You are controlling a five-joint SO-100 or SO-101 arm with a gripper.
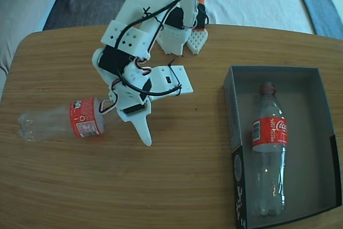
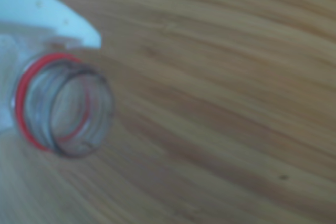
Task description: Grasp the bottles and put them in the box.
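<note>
Jaws: my gripper (image 1: pixel 124 112) is open near the neck of one bottle (image 1: pixel 59 122) lying at left of the fixed view. Second bottle (image 1: pixel 269 154) already in box (image 1: pixel 231 127), right. Half done.

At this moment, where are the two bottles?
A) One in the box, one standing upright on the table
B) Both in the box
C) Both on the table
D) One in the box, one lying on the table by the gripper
D: in the fixed view one bottle lies in the box, the other bottle lies on the table at the gripper.
</note>
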